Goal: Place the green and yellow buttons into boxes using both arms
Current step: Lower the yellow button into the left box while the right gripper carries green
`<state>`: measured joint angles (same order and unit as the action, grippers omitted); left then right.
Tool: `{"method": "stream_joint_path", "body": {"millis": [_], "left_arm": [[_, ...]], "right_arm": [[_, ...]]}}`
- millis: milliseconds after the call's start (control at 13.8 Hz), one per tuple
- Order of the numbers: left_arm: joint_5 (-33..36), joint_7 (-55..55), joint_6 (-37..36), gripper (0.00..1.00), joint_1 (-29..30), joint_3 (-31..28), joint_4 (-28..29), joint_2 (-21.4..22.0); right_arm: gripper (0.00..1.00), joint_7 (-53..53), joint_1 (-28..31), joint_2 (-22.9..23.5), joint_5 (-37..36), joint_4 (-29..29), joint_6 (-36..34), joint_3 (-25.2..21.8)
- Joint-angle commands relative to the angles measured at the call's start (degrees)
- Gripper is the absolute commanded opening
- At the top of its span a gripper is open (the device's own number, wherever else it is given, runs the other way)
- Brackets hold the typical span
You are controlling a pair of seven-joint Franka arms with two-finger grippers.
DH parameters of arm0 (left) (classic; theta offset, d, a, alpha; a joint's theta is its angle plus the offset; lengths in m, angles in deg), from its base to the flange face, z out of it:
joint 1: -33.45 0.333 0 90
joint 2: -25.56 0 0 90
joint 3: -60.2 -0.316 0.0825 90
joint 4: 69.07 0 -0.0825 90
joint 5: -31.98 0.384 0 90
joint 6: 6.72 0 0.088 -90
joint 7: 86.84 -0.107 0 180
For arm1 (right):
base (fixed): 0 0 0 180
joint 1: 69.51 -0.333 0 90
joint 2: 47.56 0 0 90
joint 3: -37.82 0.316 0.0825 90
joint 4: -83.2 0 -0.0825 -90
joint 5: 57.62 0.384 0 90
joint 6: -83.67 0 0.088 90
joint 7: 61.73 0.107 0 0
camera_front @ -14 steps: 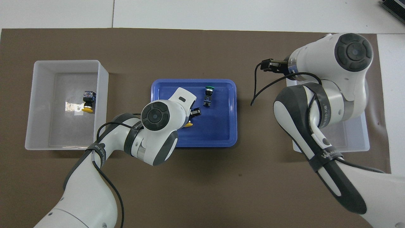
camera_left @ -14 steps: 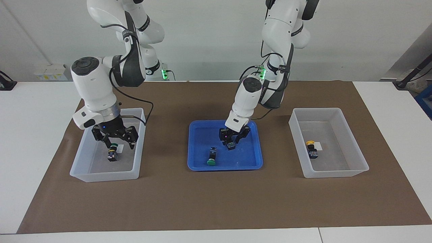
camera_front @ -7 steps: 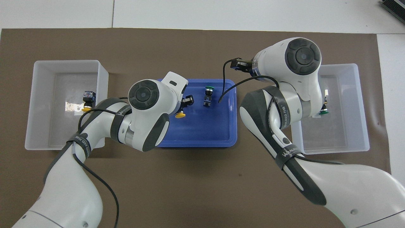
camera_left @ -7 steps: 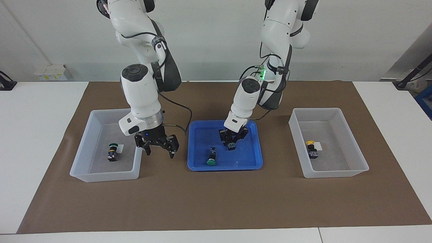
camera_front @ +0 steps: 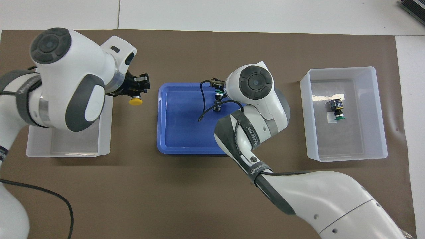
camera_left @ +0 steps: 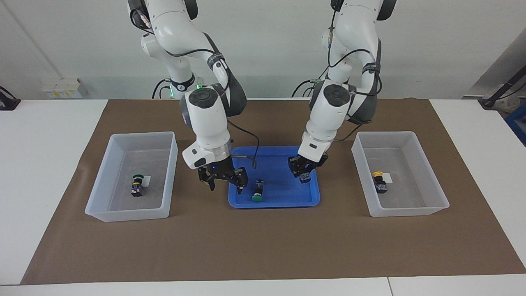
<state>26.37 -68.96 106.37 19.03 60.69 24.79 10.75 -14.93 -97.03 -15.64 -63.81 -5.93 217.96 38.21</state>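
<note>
My left gripper [camera_left: 304,176] is shut on a yellow button [camera_front: 135,101], raised over the end of the blue tray [camera_left: 275,203] toward the left arm's box [camera_left: 411,211]. That box holds another yellow button [camera_left: 379,181]. My right gripper [camera_left: 226,187] hangs open with nothing in it over the tray's other end, beside a green button [camera_left: 257,191] lying on its side in the tray. A second green button [camera_left: 137,185] lies in the right arm's box [camera_left: 123,213]. In the overhead view the right arm's wrist hides part of its gripper, and the left arm covers most of its box [camera_front: 66,150].
Both boxes and the blue tray [camera_front: 179,132] sit in a row on a brown mat [camera_left: 263,242] over the white table. Each box has a small white sticker on its floor. The mat's part farthest from the robots is bare.
The right gripper left the green button in its box and swung over to the tray. The left gripper lifted the yellow button out of the tray and carried it toward its own box.
</note>
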Motion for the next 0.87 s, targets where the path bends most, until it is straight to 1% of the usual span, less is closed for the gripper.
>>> {"method": "stream_joint_path", "body": {"millis": [0,145,217,289,362,434,506,579,723,796], "left_arm": [[0.7,-10.6,-2.8,0.00,6.0,0.6,-1.2,0.0],[0.7,-18.2,-2.1,0.00,10.4,0.6,-0.3,0.2],[0.8,-21.9,-1.1,0.00,12.0,0.6,1.1,0.7],[0.8,-24.6,0.9,0.00,13.6,0.5,3.1,1.3],[0.9,-26.5,4.1,0.00,15.3,0.2,6.3,2.3],[3.0,-27.9,8.1,0.00,16.2,0.2,9.6,3.0],[5.7,-28.3,11.7,0.00,16.7,0.2,12.3,3.3],[7.4,-28.3,14.8,0.00,16.9,0.2,14.1,3.2],[7.7,-28.6,20.6,0.00,19.2,0.2,16.9,2.5],[7.7,-29.1,23.1,0.00,19.9,0.2,18.7,2.3]], "right_arm": [[0.99,2.4,-1.8,3.1,-2.4,2.4,1.1,-0.1],[0.99,2.9,-2.3,3.5,-4.2,2.1,2.8,0.0],[0.99,3.0,-2.4,3.3,-4.4,1.3,3.0,0.0],[0.96,3.0,-2.5,3.3,-4.4,0.9,2.9,0.0],[0.72,3.0,-2.4,3.3,-4.6,0.0,3.1,0.0],[0.48,2.9,-2.4,3.2,-4.8,-0.8,3.3,0.0],[0.38,3.0,-2.4,3.1,-4.8,-1.2,3.3,0.0],[0.34,3.0,-2.4,2.8,-4.8,-2.3,3.3,0.0],[0.00,3.1,-2.7,2.1,-5.0,-3.5,2.6,-0.1],[0.00,3.1,-2.7,2.0,-5.0,-3.2,1.9,-0.2]]}}
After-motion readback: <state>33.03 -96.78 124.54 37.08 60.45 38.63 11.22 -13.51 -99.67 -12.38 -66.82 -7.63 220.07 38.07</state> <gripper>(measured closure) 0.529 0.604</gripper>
